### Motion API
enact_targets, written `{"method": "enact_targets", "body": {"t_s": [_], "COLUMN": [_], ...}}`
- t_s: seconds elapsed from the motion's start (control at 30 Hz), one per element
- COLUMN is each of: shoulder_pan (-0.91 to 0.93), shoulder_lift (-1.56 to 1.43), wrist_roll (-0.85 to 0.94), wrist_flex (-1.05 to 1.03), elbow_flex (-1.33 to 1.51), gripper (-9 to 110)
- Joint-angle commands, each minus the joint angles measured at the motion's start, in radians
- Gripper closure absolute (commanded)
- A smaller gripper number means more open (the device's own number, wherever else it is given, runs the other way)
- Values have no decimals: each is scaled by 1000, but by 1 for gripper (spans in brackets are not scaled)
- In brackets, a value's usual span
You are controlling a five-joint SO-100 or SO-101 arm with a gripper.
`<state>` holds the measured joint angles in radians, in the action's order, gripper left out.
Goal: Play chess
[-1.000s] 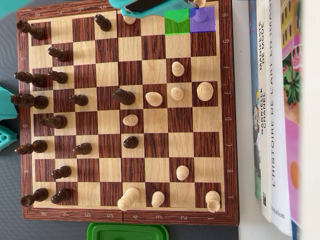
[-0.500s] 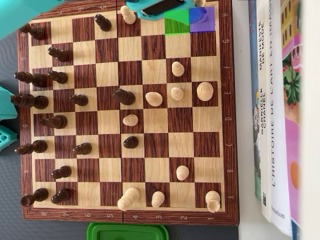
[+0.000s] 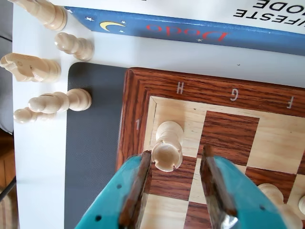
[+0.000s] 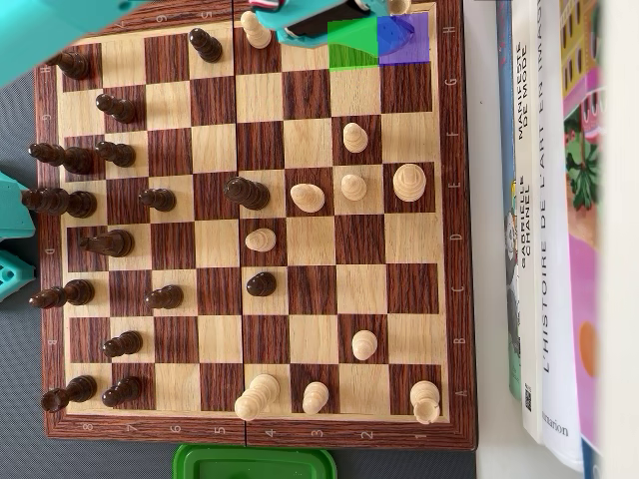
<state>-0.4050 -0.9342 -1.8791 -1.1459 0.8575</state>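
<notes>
A wooden chessboard carries dark pieces on its left half and light pieces on its right in the overhead view. A light rook stands upright on the corner square by the letters H and 1. In the overhead view the rook lies under a blue tint, with a green-tinted square next to it. My teal gripper is open, its jaws straddling the rook's top, which sits close to the left pad. Seen from overhead, the gripper reaches in along the board's top edge.
Several light pieces lie off the board on the white table and grey mat in the wrist view. Books lie along the board's right side in the overhead view. A green lid sits below the board, and teal parts at its left edge.
In the overhead view the gripper has slid right along the board's top edge toward the tinted corner squares, uncovering a light piece on the top row and partly covering the rook.
</notes>
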Motion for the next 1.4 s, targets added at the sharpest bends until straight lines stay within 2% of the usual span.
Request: {"method": "enact_targets", "body": {"t_s": [0.0,0.63,1.37], "shoulder_pan": [14,20,21], "shoulder_lift": [23,72,-28], "wrist_roll": [-8,0,3], "wrist_flex": [26,-32,-86], "elbow_flex": [-74,-137,-141], "gripper": [86,86,86]}}
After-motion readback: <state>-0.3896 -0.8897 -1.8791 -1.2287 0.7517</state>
